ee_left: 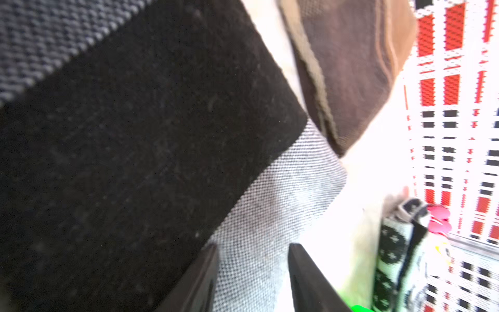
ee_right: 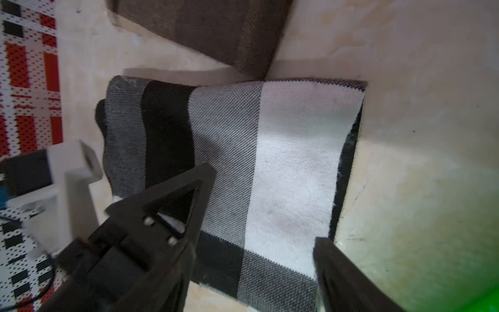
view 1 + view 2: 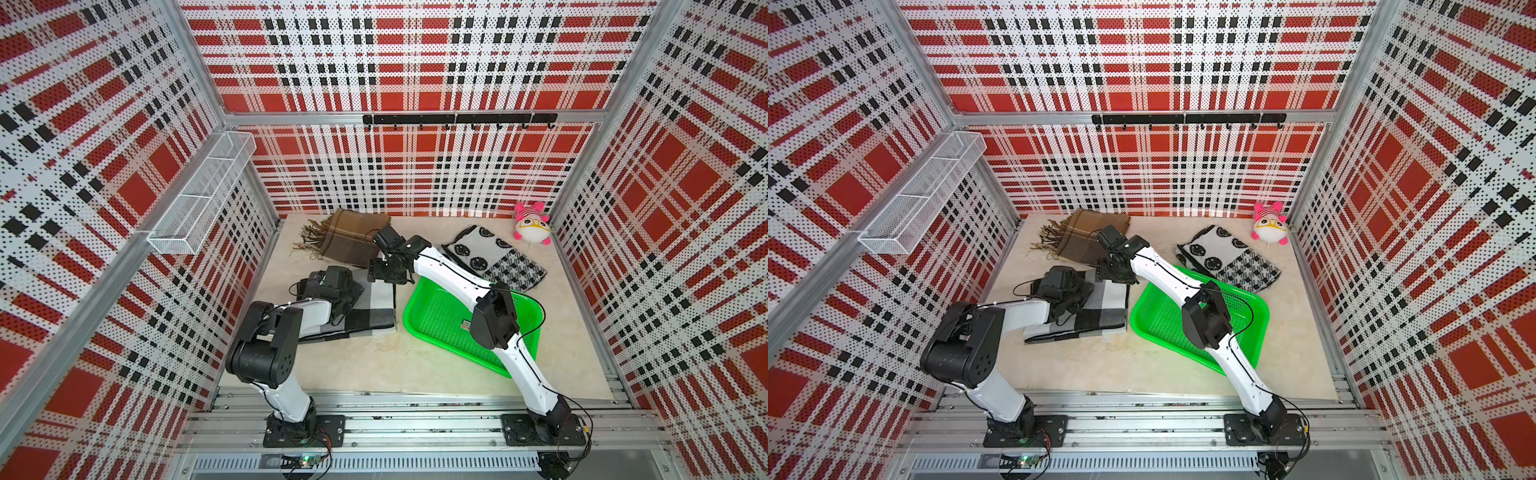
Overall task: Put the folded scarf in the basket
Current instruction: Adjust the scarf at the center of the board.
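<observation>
Altogether three scarves [image 3: 374,303], one basket [image 3: 440,324], one plush toy [image 3: 532,228]; right fingers [image 2: 340,270] gape, left fingers [image 1: 305,275] grip unclear.

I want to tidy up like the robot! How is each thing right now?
basket: no scarf inside
checked scarf: folded, flat beside the basket
brown scarf: folded, fringe spread out
patterned scarf: folded, behind the basket
plush toy: lying in back corner
left gripper: jaws apart on checked scarf, grip unclear
right gripper: open above checked scarf
</observation>
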